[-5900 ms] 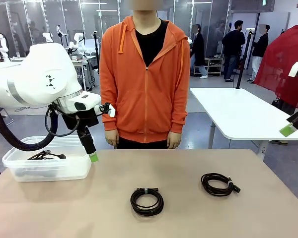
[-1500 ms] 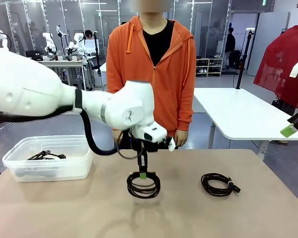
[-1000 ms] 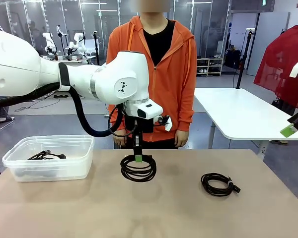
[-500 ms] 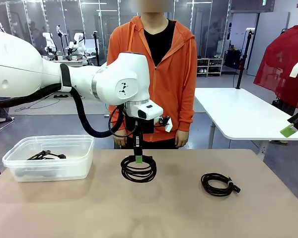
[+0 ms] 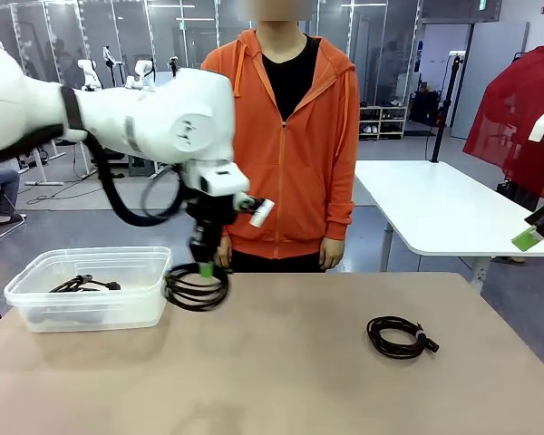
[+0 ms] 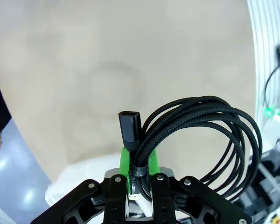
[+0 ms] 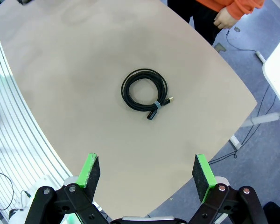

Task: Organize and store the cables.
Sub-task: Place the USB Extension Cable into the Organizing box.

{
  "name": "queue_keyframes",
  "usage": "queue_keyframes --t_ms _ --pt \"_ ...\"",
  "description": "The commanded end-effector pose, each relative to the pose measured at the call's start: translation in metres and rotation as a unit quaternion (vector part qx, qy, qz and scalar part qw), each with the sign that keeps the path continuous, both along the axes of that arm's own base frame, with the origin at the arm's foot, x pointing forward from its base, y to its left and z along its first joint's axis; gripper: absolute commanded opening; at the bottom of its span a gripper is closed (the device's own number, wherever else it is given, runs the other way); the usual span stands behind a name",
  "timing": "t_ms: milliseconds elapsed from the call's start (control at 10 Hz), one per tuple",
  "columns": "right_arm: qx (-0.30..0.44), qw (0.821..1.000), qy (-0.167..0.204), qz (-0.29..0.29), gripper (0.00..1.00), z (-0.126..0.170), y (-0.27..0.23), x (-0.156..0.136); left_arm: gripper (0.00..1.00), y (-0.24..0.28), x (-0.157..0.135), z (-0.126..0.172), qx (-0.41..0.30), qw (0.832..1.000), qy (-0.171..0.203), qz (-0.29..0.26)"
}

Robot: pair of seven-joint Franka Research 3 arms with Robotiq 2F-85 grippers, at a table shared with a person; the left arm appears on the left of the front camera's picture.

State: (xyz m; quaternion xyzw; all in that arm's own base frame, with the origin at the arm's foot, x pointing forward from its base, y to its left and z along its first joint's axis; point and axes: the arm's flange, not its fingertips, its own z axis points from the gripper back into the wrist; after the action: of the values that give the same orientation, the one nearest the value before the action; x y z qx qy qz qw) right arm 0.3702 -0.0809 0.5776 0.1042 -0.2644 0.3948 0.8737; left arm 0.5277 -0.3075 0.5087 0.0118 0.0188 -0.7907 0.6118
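My left gripper [image 5: 205, 269] is shut on a coiled black cable [image 5: 196, 287], which hangs in the air just right of the clear plastic bin [image 5: 86, 311]. In the left wrist view the cable [image 6: 214, 126] loops out from between the green pads [image 6: 126, 161], a black plug sticking up. Another coiled cable [image 5: 399, 336] lies flat on the table at the right, also under the right wrist camera as a coil [image 7: 144, 91]. A cable [image 5: 83, 284] rests inside the bin. My right gripper [image 7: 146, 172] hangs open high above the table, its fingers [image 5: 529, 237] at the front view's right edge.
A person in an orange hoodie [image 5: 286, 136] stands at the far edge of the tan table [image 5: 299, 381], hands down. A white table [image 5: 444, 208] stands behind at the right. The middle and front of the tan table are bare.
My left arm has carried the coiled cable leftwards from the table's middle to just beside the bin. The right arm and the other cable have not moved.
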Motion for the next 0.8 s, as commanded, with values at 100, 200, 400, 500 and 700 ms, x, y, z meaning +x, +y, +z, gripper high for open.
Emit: queue_keyframes --t_ms 100,200,400,500,700 --pt "0.004 1.000 -0.005 -0.001 1.00 -0.002 0.001 -0.002 0.17 0.091 -0.015 0.010 -0.041 0.998 -0.037 -0.043" --pt "0.004 1.000 -0.005 -0.001 1.00 -0.002 0.001 -0.002 0.17 0.122 -0.008 0.018 -0.073 0.994 -0.076 -0.005" --pt "0.004 1.000 -0.005 -0.001 1.00 -0.002 0.001 -0.002 0.17 0.163 0.012 0.016 -0.105 0.989 -0.107 0.017" --pt "0.004 1.000 -0.005 -0.001 1.00 -0.002 0.001 -0.002 0.17 0.180 0.028 0.011 -0.081 0.989 -0.118 0.031" --pt "0.004 1.000 -0.005 -0.001 1.00 -0.002 0.001 -0.002 0.17 0.197 0.050 0.008 -0.068 0.988 -0.134 0.044"
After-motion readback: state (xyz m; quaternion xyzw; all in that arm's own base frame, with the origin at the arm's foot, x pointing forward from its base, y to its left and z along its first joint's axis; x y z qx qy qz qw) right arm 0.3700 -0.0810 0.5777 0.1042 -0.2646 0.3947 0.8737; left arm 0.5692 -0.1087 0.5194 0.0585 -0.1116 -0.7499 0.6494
